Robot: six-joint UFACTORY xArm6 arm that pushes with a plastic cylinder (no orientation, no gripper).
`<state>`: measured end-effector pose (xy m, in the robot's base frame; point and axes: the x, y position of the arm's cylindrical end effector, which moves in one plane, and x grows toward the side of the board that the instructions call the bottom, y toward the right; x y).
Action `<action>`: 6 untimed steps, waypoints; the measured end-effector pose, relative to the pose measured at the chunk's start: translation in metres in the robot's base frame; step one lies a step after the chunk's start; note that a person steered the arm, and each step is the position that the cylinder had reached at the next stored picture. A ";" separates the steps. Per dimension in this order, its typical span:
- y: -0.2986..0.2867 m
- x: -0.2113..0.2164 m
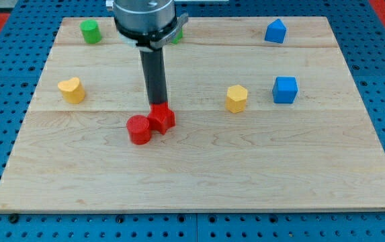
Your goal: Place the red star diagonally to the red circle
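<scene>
Nearby, yellow block (236, 98) beside blue cube (285, 90).

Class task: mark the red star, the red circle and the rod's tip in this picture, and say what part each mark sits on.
red star (162, 119): camera view, on its top face.
red circle (138, 128): camera view, on its round top face.
my tip (156, 104): camera view, the rod's very end, at the star's top edge.

Around the red circle (138, 130), the counter (199, 181) lies open below and leftward; the red star (162, 118) touches its upper right, blocking that side.
</scene>
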<state>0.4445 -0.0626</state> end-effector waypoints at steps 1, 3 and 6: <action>0.002 0.037; 0.067 0.077; -0.085 0.110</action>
